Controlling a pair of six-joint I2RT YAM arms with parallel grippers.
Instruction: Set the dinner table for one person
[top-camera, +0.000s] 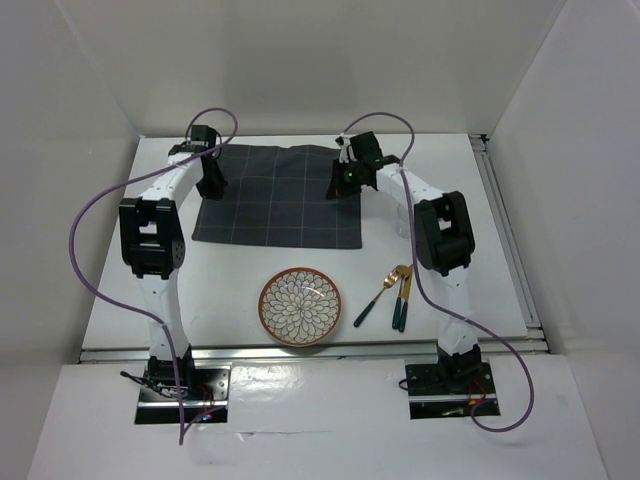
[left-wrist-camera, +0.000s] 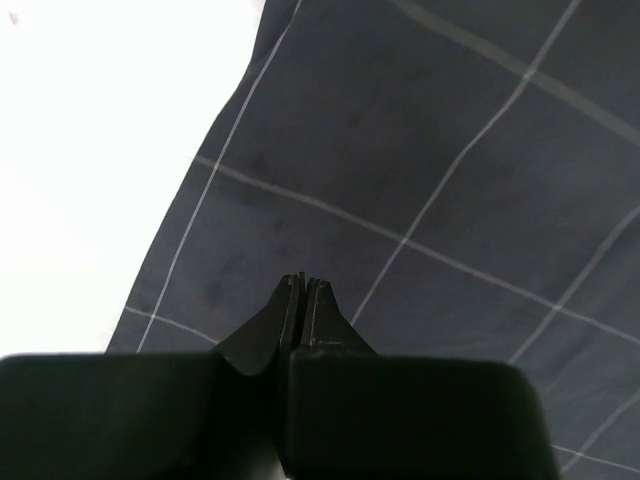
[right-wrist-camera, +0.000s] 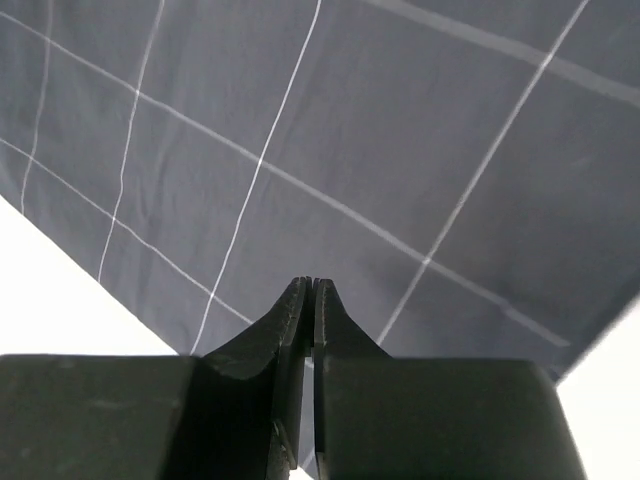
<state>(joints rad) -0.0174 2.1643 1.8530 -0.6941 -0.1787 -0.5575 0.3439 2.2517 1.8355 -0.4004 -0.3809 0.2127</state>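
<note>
My left gripper (left-wrist-camera: 303, 283) is pressed together over the 9 o'clock edge of the dark grid mat (top-camera: 280, 205), and my right gripper (right-wrist-camera: 312, 285) is likewise together near its 3 o'clock edge. The white bench (top-camera: 230, 290) spreads beneath everything, with the patterned plate (top-camera: 300, 306) toward 6 o'clock and the cutlery (top-camera: 385, 300) at the plate's 3 o'clock.

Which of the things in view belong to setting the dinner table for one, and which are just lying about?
Belongs to the job:
- dinner table
- dark grid-lined cloth mat
- patterned plate
- green-handled cutlery

Just lying about:
- purple cables
- metal rail along the table's right edge
</note>
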